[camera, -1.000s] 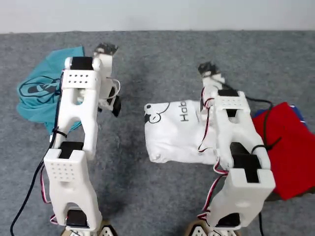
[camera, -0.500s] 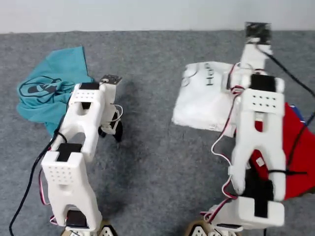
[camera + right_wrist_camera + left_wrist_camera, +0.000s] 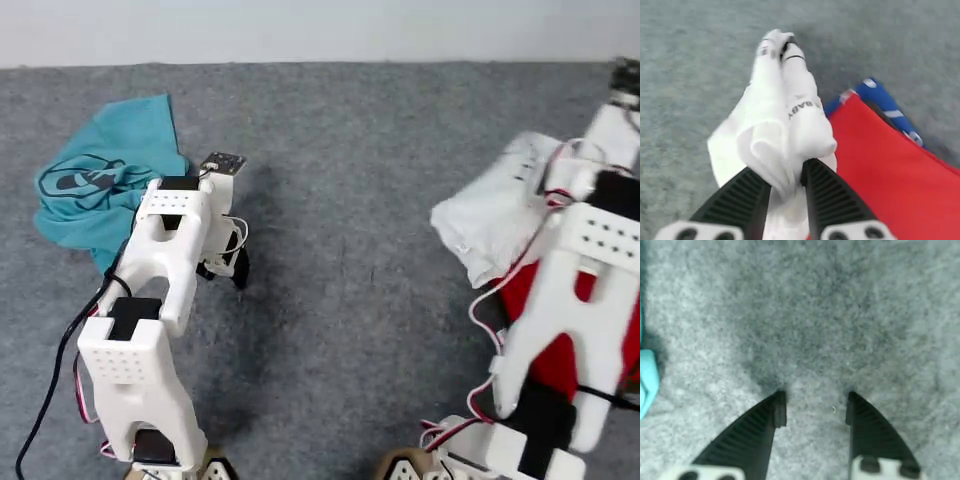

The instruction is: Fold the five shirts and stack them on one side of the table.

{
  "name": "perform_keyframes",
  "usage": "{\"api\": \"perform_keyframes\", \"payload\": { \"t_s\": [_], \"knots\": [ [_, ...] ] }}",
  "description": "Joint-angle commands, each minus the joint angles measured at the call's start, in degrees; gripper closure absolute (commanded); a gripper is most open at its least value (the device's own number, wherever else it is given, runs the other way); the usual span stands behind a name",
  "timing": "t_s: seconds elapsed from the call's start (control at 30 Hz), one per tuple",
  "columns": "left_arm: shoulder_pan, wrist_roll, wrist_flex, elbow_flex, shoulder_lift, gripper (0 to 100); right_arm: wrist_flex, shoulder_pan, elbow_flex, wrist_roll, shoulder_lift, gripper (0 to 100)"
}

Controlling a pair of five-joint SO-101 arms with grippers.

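Clamping the bunched white shirt, right gripper near red shirt, left gripper spread apart, empty.

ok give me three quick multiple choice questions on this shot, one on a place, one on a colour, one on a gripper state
1. Where is the teal shirt?
A) far-left part of the table
B) near-right corner
C) in a gripper

2. What colour is the shirt lying beside the white shirt?
A) yellow
B) red
C) black

3. How is the left gripper?
A) shut on the teal shirt
B) shut on nothing
C) open over bare table

Answers:
1 A, it lies crumpled beside the left arm in the high view.
2 B, the red shirt lies flat by the right gripper, which is shut on the white shirt.
3 C, its fingers stand apart with grey table between them.
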Motion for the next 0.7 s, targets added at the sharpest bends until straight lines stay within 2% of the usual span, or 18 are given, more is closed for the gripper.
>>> {"api": "perform_keyframes", "payload": {
  "t_s": [0.0, 0.23, 0.4, 0.47, 0.67],
  "knots": [
    [-0.18, 0.18, -1.41, 1.19, 0.09, 81, 1.27, 6.11, -2.64, 0.44, -3.47, 98.8],
    [-0.18, 0.18, -1.41, 1.19, 0.09, 81, 2.59, 15.96, -2.73, 2.9, -3.47, 98.8],
    [-0.18, 0.18, -1.41, 1.19, 0.09, 81, 8.22, 17.1, -2.81, 2.64, -3.56, 98.8],
    [-0.18, 0.18, -1.41, 1.19, 0.09, 81, 8.31, 16.13, -2.99, 2.46, -3.65, 98.8],
    [-0.09, 0.18, -1.41, 1.19, 0.09, 81, -0.22, 5.76, -5.19, 2.46, -3.03, 98.8]
  ]
}}
